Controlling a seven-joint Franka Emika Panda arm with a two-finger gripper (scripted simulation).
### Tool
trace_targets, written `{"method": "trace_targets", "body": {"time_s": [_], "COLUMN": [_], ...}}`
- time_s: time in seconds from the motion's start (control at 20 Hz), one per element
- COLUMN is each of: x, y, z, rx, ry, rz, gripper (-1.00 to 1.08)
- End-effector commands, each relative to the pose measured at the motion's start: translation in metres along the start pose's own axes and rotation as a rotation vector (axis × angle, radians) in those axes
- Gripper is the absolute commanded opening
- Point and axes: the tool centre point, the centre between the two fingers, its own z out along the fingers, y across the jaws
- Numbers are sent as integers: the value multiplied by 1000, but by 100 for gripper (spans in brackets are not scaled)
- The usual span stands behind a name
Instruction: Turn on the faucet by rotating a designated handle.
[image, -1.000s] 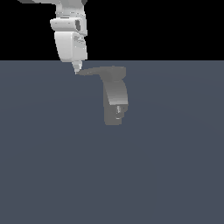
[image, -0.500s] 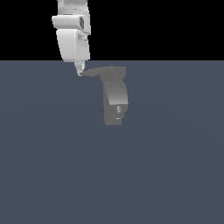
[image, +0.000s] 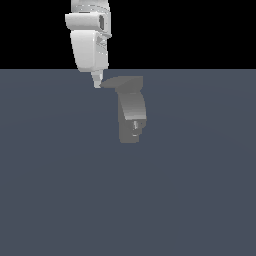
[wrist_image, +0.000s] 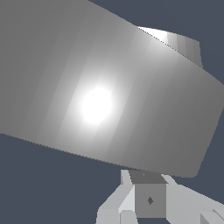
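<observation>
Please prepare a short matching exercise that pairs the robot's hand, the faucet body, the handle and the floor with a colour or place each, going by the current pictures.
Column 1:
1. white robot hand
2. matte grey curved faucet body
3. thin flat grey handle lever
4. flat floor

Column 2:
A. dark blue-grey surface filling the lower exterior view
B. sticks out from the cap toward the exterior view's left
C. arches downward below the flat cap
D. comes down from above, tip at the lever's end

Pairs: 1-D, 2-C, 3-B, 4-A
</observation>
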Motion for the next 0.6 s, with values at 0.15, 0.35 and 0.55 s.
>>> {"method": "trace_targets", "body": {"time_s": [0.15, 0.35, 0.55], "x": [17, 26, 32], "y": [16, 27, 25], "z": [0, 0, 0], "rx": [-3, -3, -2], "ry": [1, 1, 1], "rz": [7, 7, 0], "gripper": [-100, -100, -100]}}
